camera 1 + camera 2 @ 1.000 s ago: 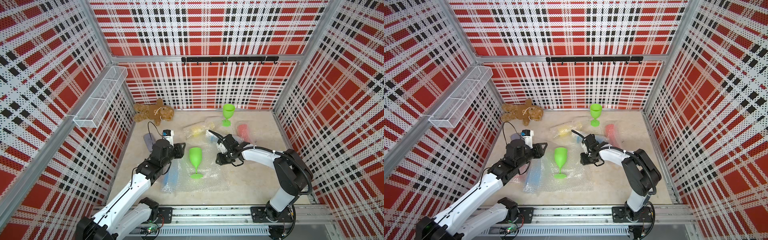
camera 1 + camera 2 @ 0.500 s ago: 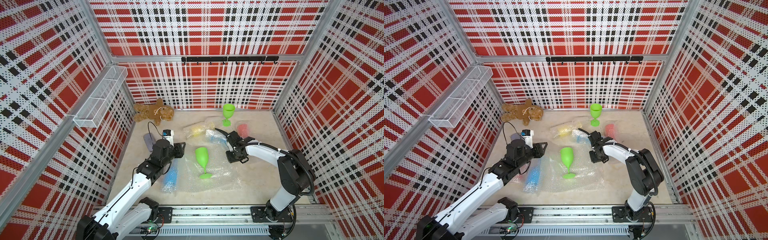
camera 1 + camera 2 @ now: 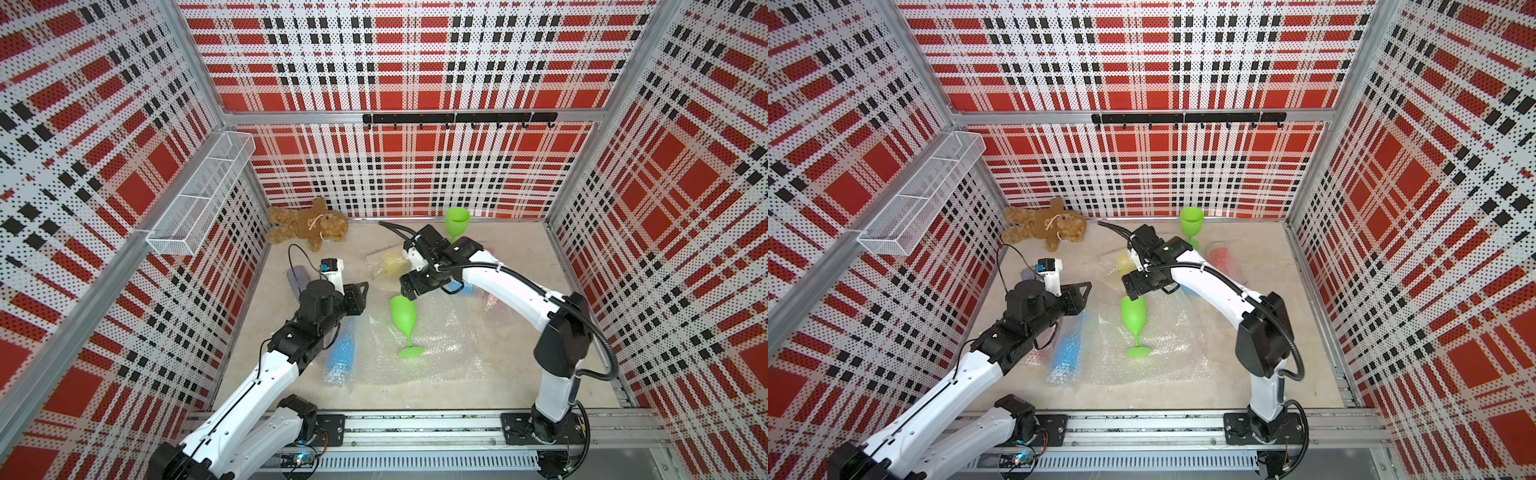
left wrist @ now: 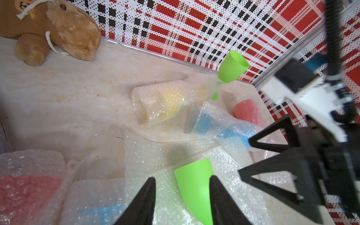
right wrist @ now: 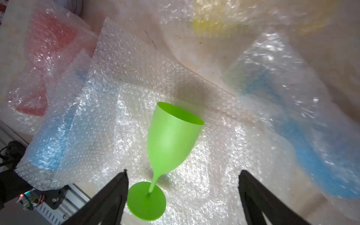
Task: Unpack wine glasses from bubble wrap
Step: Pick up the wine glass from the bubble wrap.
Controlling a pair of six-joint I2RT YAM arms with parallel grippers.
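The bare green goblet (image 3: 403,318) lies on its side on an opened sheet of bubble wrap (image 3: 444,349) spread on the counter (image 3: 519,386), directly beneath the right tool (image 3: 408,289). Its long axis runs from foot to rim, level along the wrap. In the right wrist view the stem lies between the tool's widely parted fingers (image 5: 109,196), and neither touches it.

The left tool (image 3: 360,291) hovers off to the goblet's side, fingers partly apart and clamped on nothing, with the bowl just past its tips. The right arm looks the nearer one. A grasp would probably mean coming down with a finger on either side of that level axis.

Each remaining wrap holds one goblet. Behind the right tool, around its arm, lie a yellow bundle (image 3: 388,262), a blue bundle (image 4: 206,120) and a red bundle (image 3: 1223,257). Behind the left tool, under its arm, lie a second blue bundle (image 3: 343,353) and a second red bundle (image 4: 25,192). Another green goblet (image 3: 457,218) stands unwrapped well beyond the right tool. The mesh basket (image 3: 199,199) on the side wall, well apart from both tools, shows nothing inside.
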